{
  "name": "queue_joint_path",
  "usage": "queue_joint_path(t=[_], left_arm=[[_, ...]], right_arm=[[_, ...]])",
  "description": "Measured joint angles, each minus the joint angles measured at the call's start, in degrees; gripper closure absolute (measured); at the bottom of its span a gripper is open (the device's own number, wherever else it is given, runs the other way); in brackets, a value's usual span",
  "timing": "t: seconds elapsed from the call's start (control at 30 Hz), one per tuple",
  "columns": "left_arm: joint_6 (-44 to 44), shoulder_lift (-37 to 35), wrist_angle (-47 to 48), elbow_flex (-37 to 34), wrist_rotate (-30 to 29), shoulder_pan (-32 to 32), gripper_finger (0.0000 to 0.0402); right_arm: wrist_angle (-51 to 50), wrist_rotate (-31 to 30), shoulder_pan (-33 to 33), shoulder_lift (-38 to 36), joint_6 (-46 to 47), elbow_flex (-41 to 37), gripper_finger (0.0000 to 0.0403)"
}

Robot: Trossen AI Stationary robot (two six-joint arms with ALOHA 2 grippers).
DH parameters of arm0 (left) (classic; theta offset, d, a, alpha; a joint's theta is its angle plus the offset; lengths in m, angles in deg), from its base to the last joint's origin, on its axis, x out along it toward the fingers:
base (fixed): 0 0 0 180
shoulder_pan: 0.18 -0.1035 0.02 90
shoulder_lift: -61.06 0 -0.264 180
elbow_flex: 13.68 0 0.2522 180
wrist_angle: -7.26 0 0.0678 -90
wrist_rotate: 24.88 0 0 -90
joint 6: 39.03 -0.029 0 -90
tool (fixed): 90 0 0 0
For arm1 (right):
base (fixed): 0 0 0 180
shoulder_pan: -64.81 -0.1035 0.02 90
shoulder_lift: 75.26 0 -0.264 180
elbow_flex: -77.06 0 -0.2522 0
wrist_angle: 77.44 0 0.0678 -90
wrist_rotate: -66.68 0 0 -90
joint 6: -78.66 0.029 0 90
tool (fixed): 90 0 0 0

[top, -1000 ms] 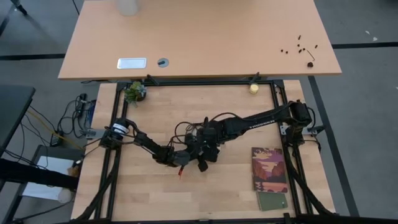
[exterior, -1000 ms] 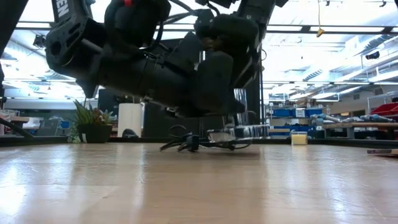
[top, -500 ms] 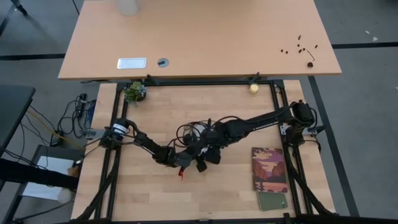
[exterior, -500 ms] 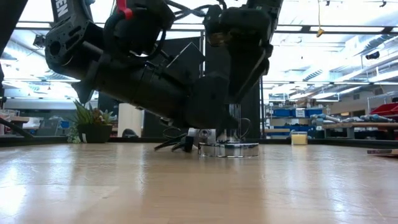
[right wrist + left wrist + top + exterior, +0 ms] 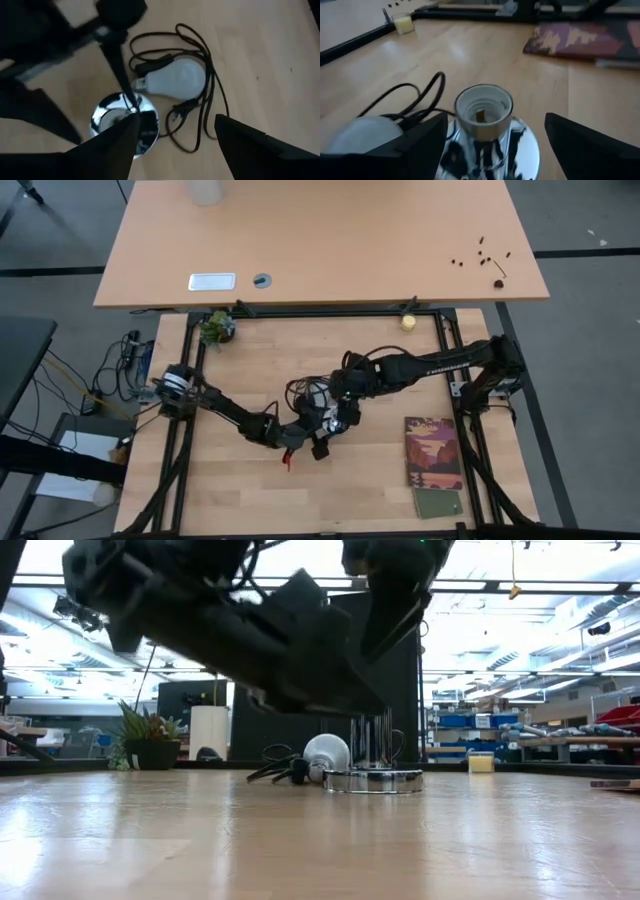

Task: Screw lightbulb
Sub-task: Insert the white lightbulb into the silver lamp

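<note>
Lightbulb [image 5: 181,77] lies centre-frame by socket [image 5: 483,107]: light, slick, fragile; grip the globe. Left gripper [image 5: 492,137] and right gripper [image 5: 172,137] both spread wide, empty.

You've got a pale blond wood counter [image 5: 250,500], plank-striped. The lightbulb [image 5: 177,78] reads white, its screw base pale grey. The socket disc [image 5: 487,142] is mirror-bright silver, streaked with dark reflections; its collar is silver with a white lining and a small brownish contact inside. The cord [image 5: 200,100] is black. The left gripper [image 5: 492,150] and right gripper [image 5: 172,145] are both black. The booklet [image 5: 433,452] shows a maroon, orange and cream landscape print, with an olive-green card [image 5: 440,503] below it. The small candle [image 5: 408,322] is pale yellow. The potted plant [image 5: 216,328] is green.
</note>
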Motion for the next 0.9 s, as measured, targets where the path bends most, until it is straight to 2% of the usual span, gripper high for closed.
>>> queue_joint_path(t=[0.23,0.33,0.4,0.47,0.67,0.9], left_arm=[[3.21,-8.51,17.27,0.00,-0.90,1.59,0.0082],[6.61,-11.59,24.99,0.00,-3.70,2.24,0.0093],[8.26,-11.97,26.78,0.02,-5.34,2.50,0.0101],[9.56,-11.52,26.87,-0.01,-5.86,2.35,0.0109],[15.27,-6.98,22.25,0.00,-5.57,-1.26,0.0121],[18.97,-1.76,19.57,0.00,-5.10,-6.39,0.0128]], right_arm=[[12.06,3.06,3.84,0.09,-1.76,-7.27,0.0130],[13.77,6.99,5.03,0.09,-11.08,-8.20,0.0130],[14.43,8.45,5.83,0.09,-16.72,-8.24,0.0130],[15.19,9.21,7.12,0.09,-19.98,-8.25,0.0130],[15.65,12.11,12.48,0.26,-21.79,-8.27,0.0131],[16.32,13.66,13.09,0.26,-25.11,-8.27,0.0138]])
